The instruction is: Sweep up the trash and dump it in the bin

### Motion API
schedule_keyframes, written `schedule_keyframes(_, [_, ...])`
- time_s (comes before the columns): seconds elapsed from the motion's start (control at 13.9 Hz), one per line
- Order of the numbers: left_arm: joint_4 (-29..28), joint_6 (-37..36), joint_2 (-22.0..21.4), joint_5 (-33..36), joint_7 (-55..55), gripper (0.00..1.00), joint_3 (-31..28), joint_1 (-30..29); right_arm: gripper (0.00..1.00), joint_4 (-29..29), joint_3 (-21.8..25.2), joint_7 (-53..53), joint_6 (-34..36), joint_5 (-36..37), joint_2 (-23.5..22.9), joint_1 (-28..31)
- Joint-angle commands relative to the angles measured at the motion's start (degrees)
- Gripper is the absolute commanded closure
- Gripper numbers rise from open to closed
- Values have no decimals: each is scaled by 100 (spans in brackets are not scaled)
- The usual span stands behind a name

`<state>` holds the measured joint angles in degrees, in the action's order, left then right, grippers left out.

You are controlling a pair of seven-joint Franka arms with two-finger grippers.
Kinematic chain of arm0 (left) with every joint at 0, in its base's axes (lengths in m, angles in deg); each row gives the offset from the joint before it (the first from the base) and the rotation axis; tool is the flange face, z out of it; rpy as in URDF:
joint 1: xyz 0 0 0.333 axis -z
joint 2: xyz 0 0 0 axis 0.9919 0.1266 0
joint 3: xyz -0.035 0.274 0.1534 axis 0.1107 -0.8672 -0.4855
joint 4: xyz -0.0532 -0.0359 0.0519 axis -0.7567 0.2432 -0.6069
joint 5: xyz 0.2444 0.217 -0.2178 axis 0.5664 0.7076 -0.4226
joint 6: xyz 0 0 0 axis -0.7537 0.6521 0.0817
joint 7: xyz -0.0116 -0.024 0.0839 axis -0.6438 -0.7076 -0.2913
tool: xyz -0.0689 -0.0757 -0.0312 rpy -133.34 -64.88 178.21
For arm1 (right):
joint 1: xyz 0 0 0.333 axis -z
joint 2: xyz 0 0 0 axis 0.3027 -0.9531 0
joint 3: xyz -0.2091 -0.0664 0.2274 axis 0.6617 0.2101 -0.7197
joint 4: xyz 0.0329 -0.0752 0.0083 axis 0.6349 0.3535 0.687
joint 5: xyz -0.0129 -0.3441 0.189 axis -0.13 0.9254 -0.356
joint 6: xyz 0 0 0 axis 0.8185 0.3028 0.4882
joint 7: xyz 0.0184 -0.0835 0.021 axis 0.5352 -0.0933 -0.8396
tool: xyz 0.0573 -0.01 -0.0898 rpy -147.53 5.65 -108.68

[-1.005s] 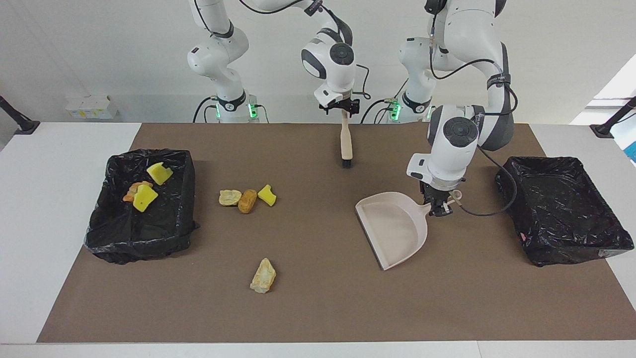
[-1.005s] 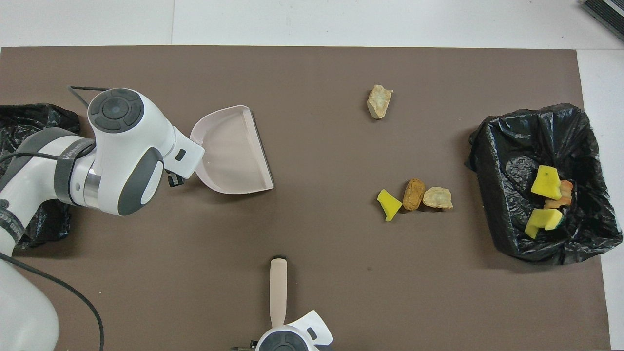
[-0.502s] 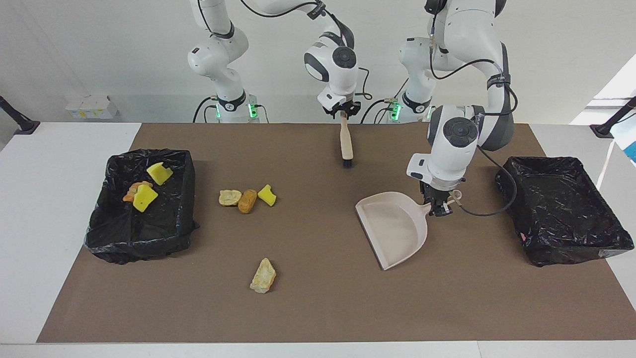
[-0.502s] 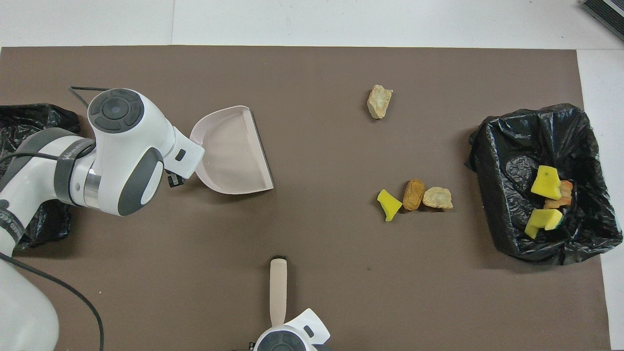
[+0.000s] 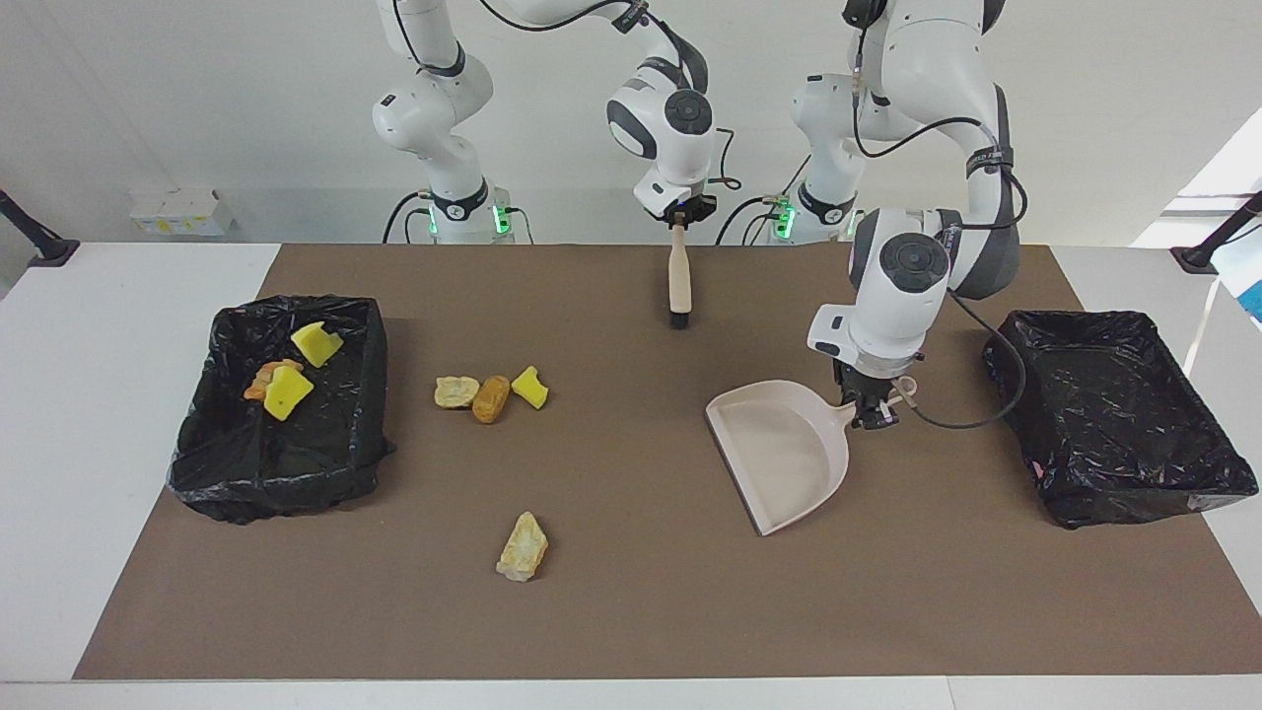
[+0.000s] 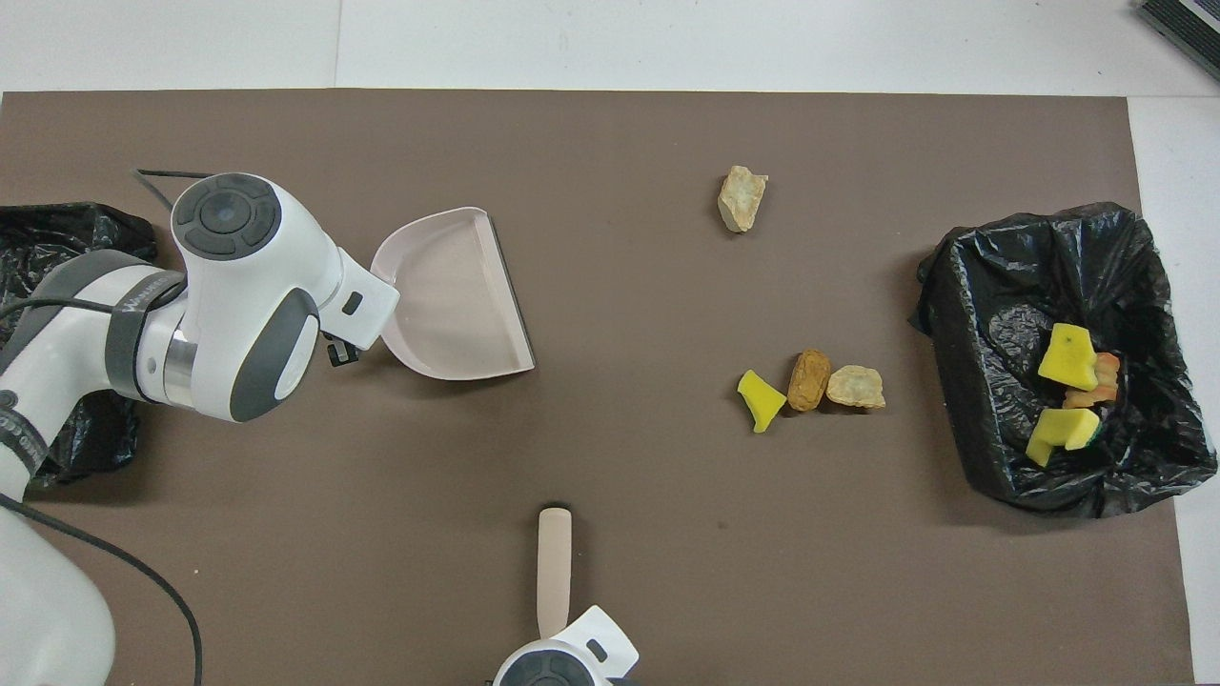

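Three pieces of trash (image 5: 490, 393) lie in a row on the brown mat, a beige, a brown and a yellow lump (image 6: 762, 399). A fourth, a tan lump (image 5: 523, 547), lies farther from the robots. The black-lined bin (image 5: 286, 483) at the right arm's end holds yellow and orange pieces (image 6: 1066, 357). My right gripper (image 5: 678, 223) is shut on the top of the brush (image 5: 678, 281), whose black bristles rest on the mat. My left gripper (image 5: 873, 412) is shut on the handle of the beige dustpan (image 5: 784, 449), which lies flat on the mat.
A second black-lined bin (image 5: 1114, 483) stands at the left arm's end, with nothing showing inside. A cable loops from the left wrist over the mat beside it. Bare mat lies between the dustpan (image 6: 457, 300) and the trash row.
The right gripper has come down onto the brush's handle and shut on it. The brush has swung a little toward the trash row. The left arm and the dustpan have not moved.
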<state>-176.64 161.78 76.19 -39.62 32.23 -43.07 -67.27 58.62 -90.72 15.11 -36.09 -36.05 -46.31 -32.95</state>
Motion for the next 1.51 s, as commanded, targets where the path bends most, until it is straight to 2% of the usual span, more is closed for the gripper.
schedule_keyframes(0.0, [-124, 1, -135, 76, 21, 100, 33, -60, 100, -409, 25, -52, 413, 735, 57, 371])
schedule_keyframes(0.07, [-150, 27, -135, 76, 21, 100, 42, -60, 100, -506, 60, 36, 692, 861, 232, 563])
schedule_keyframes(0.22, [-159, 28, -135, 76, 21, 100, 33, -60, 100, -856, 52, -33, 1674, 1089, 392, 1344])
schedule_keyframes(0.36, [-194, 36, -161, 76, 21, 100, 33, -60, 100, -1103, 52, -42, 2616, 1895, 419, 1741])
schedule_keyframes(0.5, [-194, 28, -170, 76, 21, 100, 33, -60, 100, -1069, 52, -51, 2909, 2433, 410, 2049])
schedule_keyframes(0.65, [-203, 45, -170, 76, 21, 100, 33, -60, 100, -982, 34, -130, 2936, 2768, 358, 2697])
schedule_keyframes(0.86, [-535, 202, -345, 76, 29, 99, 51, 158, 100, -964, 17, -1111, 2804, 2865, 199, 3665])
schedule_keyframes(1.08, [-695, 309, -425, 76, 12, 100, 51, 203, 100, -456, 17, -1885, 2394, 3042, 313, 4421])
schedule_keyframes(1.22, [-862, 501, -495, 76, -224, 100, 60, 290, 100, 10, 8, -2483, 1954, 3042, 532, 4599])
schedule_keyframes(1.44, [-1327, 765, -714, 76, -313, 100, 60, 572, 100, 170, -10, -2732, 1776, 2797, 533, 4485])
